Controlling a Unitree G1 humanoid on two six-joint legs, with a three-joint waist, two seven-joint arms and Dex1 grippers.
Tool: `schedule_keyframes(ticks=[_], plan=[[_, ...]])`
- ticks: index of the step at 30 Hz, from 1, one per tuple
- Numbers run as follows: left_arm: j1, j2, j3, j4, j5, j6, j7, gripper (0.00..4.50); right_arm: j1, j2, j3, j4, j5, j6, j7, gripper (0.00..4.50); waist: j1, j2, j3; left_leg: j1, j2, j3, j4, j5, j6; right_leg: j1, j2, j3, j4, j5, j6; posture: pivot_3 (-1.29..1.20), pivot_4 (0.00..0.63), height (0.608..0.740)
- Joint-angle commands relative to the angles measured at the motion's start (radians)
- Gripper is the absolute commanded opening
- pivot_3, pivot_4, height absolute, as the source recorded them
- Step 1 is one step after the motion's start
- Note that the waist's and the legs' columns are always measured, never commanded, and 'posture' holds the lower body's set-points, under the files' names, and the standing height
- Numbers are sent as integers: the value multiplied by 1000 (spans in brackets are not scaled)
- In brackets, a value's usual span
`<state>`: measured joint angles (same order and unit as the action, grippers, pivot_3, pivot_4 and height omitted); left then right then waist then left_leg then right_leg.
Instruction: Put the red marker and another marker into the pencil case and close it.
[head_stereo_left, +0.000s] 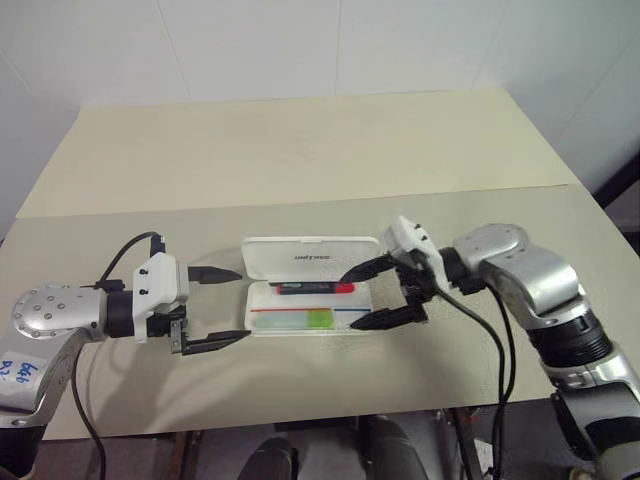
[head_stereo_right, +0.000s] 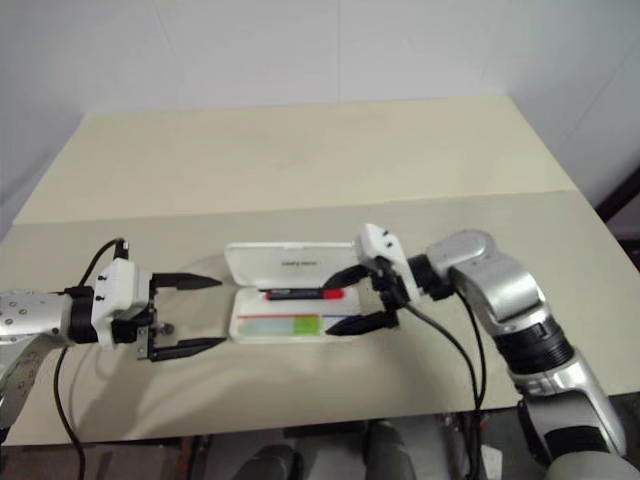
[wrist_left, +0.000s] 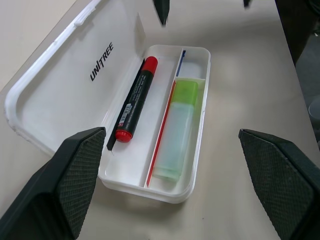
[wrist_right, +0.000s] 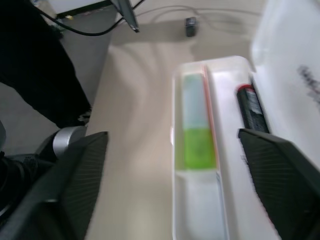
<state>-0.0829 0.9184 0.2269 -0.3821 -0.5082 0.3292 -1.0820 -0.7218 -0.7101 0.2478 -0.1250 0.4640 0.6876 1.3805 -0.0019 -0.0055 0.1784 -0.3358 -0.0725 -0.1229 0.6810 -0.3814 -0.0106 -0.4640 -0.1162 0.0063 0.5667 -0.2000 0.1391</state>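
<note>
Both pairs of black fingers stand spread wide and grip nothing. On the left gripper the two fingers point toward the left end of the pencil case, one at the level of the lid's edge and one just off the tray's near corner — close to the case, not touching it. The right gripper faces the opposite way, its fingers straddling the right end of the tray, with the far finger by the end of the upper compartment and the near one by the tray's front corner; whether either tip touches the plastic cannot be told.

The pencil case lies open on the beige table, its lid tilted up on the side away from the robot, dark lettering showing on its inner face. A thin red-and-blue line divides the tray lengthwise. The red marker lies in the compartment beside the hinge, its bright red cap toward the right gripper. The pale green marker lies in the other compartment, the one nearer the robot — parallel to the red one, brighter green at the end toward the right gripper.
</note>
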Motion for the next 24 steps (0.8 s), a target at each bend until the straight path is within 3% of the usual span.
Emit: schedule_keyframes(ticks=[1,3,16,23,24], plan=[[28,0,49,-27,-7,-12,9,4500,8,-46,-84,-37,33,-11,4,3183,0,0,0,0,0,0,0,0,0,0,0,0,0,0,0,0,150,740],[60,2,77,-36,-10,-13,13,4500,9,-69,-109,-24,28,-22,-4,2432,-1,0,0,0,0,0,0,0,0,0,0,0,0,0,0,0,150,740],[304,13,366,15,48,-91,-28,4500,-44,-10,-242,70,70,-130,-57,2432,0,0,0,0,2,7,0,-1,0,0,1,0,-1,0,0,0,150,740],[362,16,405,71,95,-161,-55,4500,-31,19,-206,57,74,-133,-47,2432,1,0,0,0,2,9,0,-2,1,0,1,0,-1,0,0,0,150,740],[365,16,407,74,94,-162,-57,4500,-28,20,-201,58,71,-127,-49,2596,0,0,0,0,2,9,0,-3,1,0,1,0,-1,0,0,0,150,740]])
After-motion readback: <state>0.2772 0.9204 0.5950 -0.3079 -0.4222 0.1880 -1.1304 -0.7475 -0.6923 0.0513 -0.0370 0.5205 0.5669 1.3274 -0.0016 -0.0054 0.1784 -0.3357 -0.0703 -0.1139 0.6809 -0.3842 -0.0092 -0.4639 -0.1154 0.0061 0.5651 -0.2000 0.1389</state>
